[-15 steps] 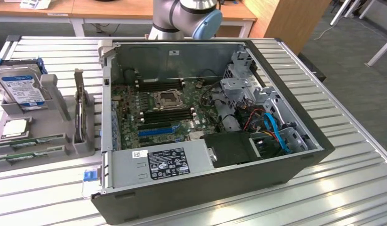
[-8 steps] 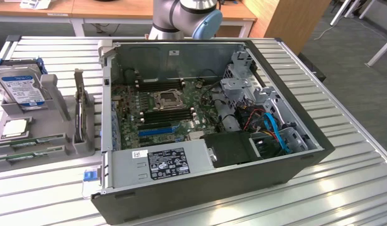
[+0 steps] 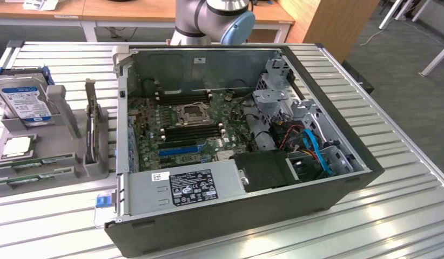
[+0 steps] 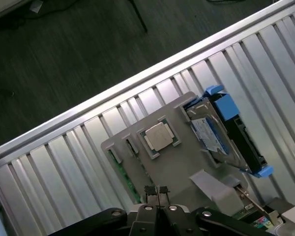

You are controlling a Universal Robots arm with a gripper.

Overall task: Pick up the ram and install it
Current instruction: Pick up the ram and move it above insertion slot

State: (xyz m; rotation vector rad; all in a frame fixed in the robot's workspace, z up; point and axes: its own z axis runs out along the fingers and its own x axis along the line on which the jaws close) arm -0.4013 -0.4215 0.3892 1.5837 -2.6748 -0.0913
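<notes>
Hovering over the grey moulded parts holder (image 4: 182, 167) on the slatted metal table (image 4: 64, 167), with the black two-finger gripper (image 4: 157, 191) drawn together at the tips and clamped on nothing. Below it in the wrist view: a square silver processor (image 4: 160, 137) seated in its pocket, a hard drive with a blue-and-white label (image 4: 207, 135) leaning in a blue-edged cradle, and, along the holder's edge close to the fingertips, the long thin green circuit-board ram stick (image 4: 120, 171) standing on its long edge in its groove. Same holder on the exterior view's left, well apart from the open black computer case (image 3: 229, 221); possibly a second like stick just beside the first, hard to separate by eye.

Inside the case, a green motherboard (image 3: 146, 124) with long black memory slots (image 3: 193, 131) either side of the socket, apparently unfilled. Judged from that: nothing installed yet, nothing lifted, the approach to the pick in hand.

To do this well:
- Part the fingers fully before descending, not at the stick.
- Turn the wrist to set the pads across the stick's thin faces, square to its length.
- Centre on the stick's middle, to avoid one end drooping on the lift.
- Come down straight, clear of the groove walls and of the processor pocket nearby.
- Close gently on the board's flat sides rather than crushing the small black chips.
- Draw straight up out of the groove, without dragging sideways or tilting.
</notes>
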